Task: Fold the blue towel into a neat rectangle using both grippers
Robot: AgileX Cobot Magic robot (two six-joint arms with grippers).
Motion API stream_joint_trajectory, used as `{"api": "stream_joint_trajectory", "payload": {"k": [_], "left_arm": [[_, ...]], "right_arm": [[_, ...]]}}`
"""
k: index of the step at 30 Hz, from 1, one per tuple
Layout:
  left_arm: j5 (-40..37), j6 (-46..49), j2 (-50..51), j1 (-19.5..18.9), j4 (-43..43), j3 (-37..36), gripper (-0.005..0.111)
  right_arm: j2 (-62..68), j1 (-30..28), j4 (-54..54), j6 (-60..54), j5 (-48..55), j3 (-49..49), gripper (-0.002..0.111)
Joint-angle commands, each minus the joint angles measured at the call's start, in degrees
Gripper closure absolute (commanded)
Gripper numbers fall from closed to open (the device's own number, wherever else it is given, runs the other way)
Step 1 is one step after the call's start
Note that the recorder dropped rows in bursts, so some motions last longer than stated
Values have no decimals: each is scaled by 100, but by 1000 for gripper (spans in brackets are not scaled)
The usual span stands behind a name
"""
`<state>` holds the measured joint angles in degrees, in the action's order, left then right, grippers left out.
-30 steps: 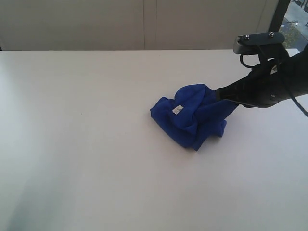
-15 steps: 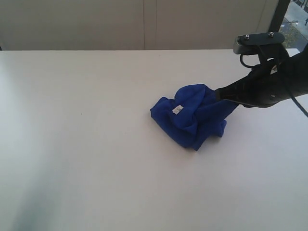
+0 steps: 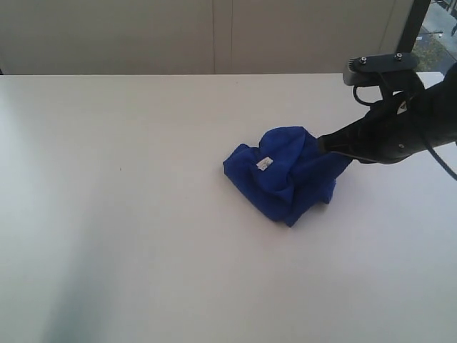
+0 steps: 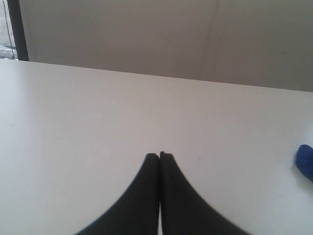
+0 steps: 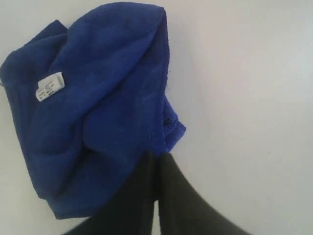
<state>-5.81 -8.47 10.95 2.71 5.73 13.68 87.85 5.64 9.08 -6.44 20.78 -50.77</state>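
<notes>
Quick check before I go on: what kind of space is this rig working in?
Probably a lab or office test bench rather than a home: a wide plain white table with the crumpled blue towel on it, bare pale wall panels behind, and a dark-framed window at one corner.

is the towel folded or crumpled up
Crumpled. The blue towel lies in a lumpy heap on the table, with uneven bulges, its white tag on top, and no flat layers or straight edges.
</notes>
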Motion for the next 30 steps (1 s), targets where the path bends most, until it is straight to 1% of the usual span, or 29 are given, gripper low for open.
{"api": "stream_joint_trajectory", "payload": {"k": [1, 3, 5, 6, 8, 9, 11, 14, 16, 19, 21, 22, 24, 27, 30], "left_arm": [[-638, -60, 1061, -17, 369, 936, 107], [-909, 64, 1661, -17, 735, 1282, 107], [-1112, 564, 2283, -17, 1254, 1523, 107], [-1209, 847, 2541, -6, 1690, 1631, 107], [-1399, 1941, 3192, 133, 2926, 1798, 107], [-1479, 2655, 3465, 219, 3500, 1856, 107], [-1614, 4089, 4149, 492, 4918, 1976, 107], [-1519, 5440, 5074, 942, 6458, 2139, 107], [-1380, 5878, 5671, 1272, 7132, 2340, 107], [-1201, 6326, 6503, 1827, 7575, 2811, 107], [-1044, 6396, 6919, 2133, 7614, 3118, 107], [-859, 6396, 7221, 2348, 7629, 3364, 107], [-652, 6382, 7673, 2618, 7642, 3688, 107], [-579, 6380, 8423, 2940, 7699, 4362, 107], [-550, 6327, 9057, 3142, 7765, 4897, 107]], "right_arm": [[222, 5, 29, -43, -66, -5, 108], [320, 5, 29, -43, -81, -5, 108], [365, 5, 29, -43, -114, -5, 108], [366, 5, 29, -43, -144, -5, 108], [366, 5, 29, -43, -185, -5, 108], [366, 5, 42, -43, -197, -5, 108], [366, 5, 42, -43, -213, -5, 108], [366, 5, 42, -20, -202, -5, 108], [366, 5, 51, 121, -189, -5, 108], [366, 5, 51, 212, -167, -5, 108], [366, 5, 51, 212, -156, -5, 108], [366, 5, 51, 212, -156, -5, 108], [366, 5, 51, 212, -145, -5, 108], [366, 5, 51, 223, -145, -5, 108], [366, 5, 51, 236, -111, -5, 108]]}}
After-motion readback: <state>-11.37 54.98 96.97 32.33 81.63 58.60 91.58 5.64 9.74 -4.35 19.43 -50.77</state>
